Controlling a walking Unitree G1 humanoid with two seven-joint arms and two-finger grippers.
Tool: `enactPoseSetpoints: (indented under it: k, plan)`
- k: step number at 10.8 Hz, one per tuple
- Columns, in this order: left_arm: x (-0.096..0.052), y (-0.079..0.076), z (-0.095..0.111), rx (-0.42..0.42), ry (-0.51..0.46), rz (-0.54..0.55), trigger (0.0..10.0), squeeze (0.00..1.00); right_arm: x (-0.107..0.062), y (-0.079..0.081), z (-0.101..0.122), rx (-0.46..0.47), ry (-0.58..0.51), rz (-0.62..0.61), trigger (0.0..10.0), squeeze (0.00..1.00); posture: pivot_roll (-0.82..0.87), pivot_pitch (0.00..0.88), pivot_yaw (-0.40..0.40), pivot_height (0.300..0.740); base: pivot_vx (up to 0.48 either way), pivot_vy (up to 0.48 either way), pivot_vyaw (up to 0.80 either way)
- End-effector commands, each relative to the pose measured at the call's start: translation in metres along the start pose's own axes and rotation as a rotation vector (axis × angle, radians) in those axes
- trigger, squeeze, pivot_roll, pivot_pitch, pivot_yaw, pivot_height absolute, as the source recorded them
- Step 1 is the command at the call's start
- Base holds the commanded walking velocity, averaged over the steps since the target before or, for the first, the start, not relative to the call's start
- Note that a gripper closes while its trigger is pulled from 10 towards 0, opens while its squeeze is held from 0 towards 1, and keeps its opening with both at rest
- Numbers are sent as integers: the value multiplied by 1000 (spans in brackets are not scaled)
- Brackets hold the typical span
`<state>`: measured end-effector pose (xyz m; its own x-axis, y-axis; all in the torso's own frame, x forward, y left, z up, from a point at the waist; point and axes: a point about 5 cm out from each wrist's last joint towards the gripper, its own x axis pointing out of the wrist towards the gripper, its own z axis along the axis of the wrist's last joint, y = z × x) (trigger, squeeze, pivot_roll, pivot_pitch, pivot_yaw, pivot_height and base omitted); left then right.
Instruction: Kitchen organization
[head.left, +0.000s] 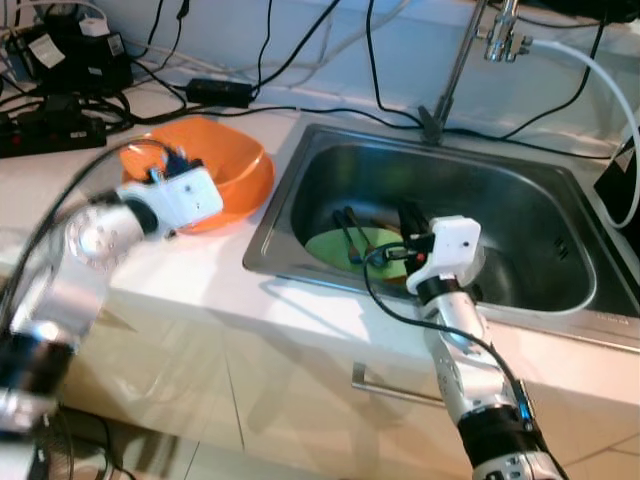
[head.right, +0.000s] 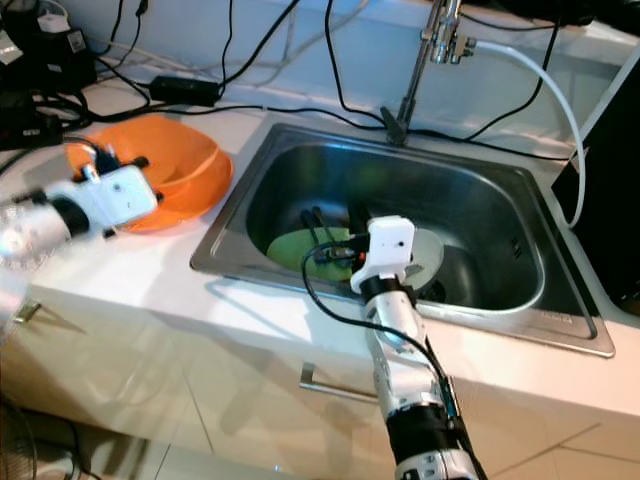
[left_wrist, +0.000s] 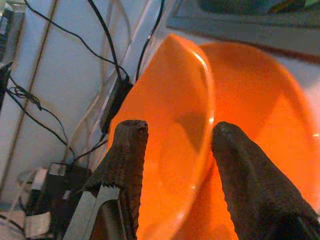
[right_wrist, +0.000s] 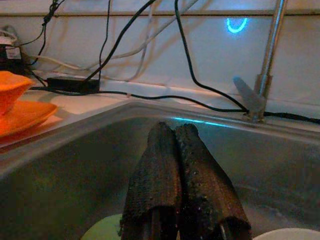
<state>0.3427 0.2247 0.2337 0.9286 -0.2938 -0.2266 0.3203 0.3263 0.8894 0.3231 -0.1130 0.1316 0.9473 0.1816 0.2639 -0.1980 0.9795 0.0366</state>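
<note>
While the left arm bends in from the near left edge, its left claw (left_wrist: 175, 150) reaches over the orange bowl (head.left: 235, 165), its two black fingers (left_wrist: 127, 160) spread with the bowl's rim standing between them; whether they touch the rim cannot be told. That bowl sits on an orange plate (head.right: 195, 195) on the white counter (head.left: 190, 275), just beside the sink's left edge. Behind it, at the back left, lie black power strips and adapters (head.left: 60, 60), and black cables (head.left: 300, 105) run along the pale wall behind.

Further right, the steel sink (head.left: 540, 300) is set into the counter. The right arm rises from the near edge and leans over the sink's front rim, and the right claw (right_wrist: 180, 170) is held above the basin with its fingers pressed together on nothing. Below it on the sink floor lie a green plate (head.left: 350, 245) and, just to the right, a white plate (head.right: 425, 245). A chrome faucet (head.left: 470, 50) stands behind the basin, with a white hose (head.left: 600, 70) curving off to the right.
</note>
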Motion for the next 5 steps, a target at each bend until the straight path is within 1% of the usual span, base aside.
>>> enactPoseSetpoints:
  k: [1,2,3,5]
  plan:
    - [5,2,2,51,15,-24,10000,0,3,-2,5,-6,-13,-1,10000,0,249,33,-62,740,0,0,0]
    - [8,4,1,69,30,-29,10000,0,4,-2,5,-7,-11,-2,10000,0,248,33,-60,740,0,0,0]
    - [15,2,-2,102,70,-44,10000,0,4,-2,5,-9,-9,0,10000,0,249,31,-60,740,0,0,0]
    - [23,-3,-2,122,93,-86,10000,0,5,-1,6,-10,-9,3,10000,0,240,30,-56,740,0,0,0]
